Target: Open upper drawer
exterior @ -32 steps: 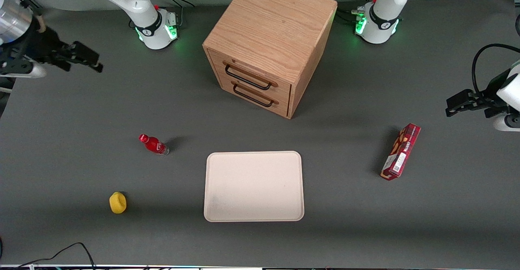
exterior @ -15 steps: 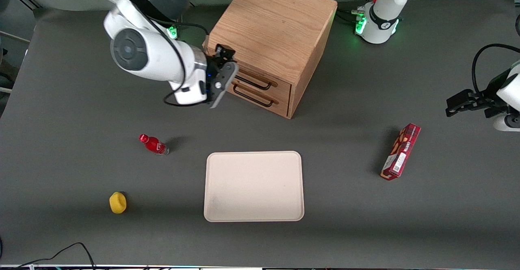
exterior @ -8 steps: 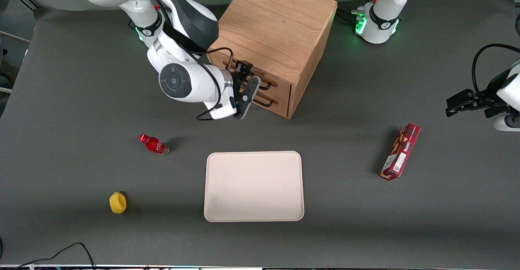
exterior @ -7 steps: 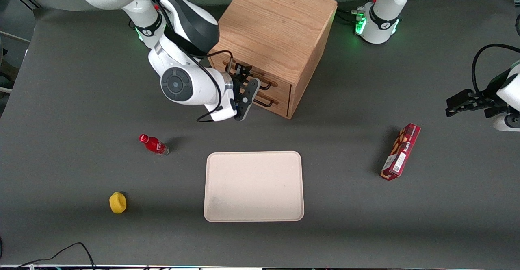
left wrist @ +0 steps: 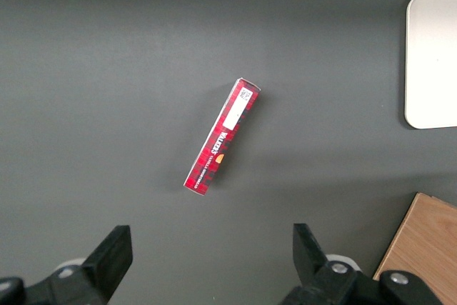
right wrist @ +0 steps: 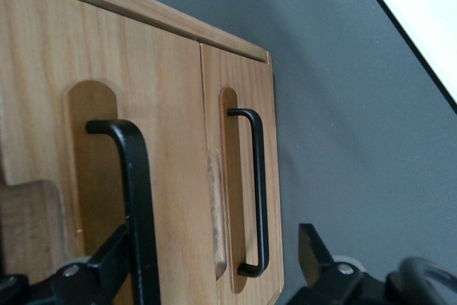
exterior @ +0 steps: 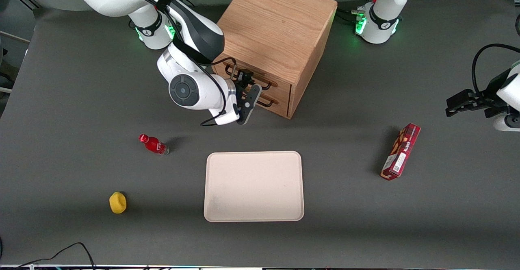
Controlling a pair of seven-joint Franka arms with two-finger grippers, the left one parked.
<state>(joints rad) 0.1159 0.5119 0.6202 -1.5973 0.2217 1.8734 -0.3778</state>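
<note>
Hovering at the cabinet front, gripper is spread wide, gripping nothing, one finger just beside the upper drawer black bar handle. Upper drawer shut, flush above bottom drawer. On the worktop: beige tray, red bottle, yellow object, red box.

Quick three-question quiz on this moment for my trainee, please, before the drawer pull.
1. True or false: the light oak upper drawer is already pulled out.
2. Where is the tool? A, in front of the oak cabinet's drawers; B, over the cream tray; C, beside the red bottle.
3. Fill in: the tool's fingers stand ____.
Key: 1 false; 2 A; 3 open.
</note>
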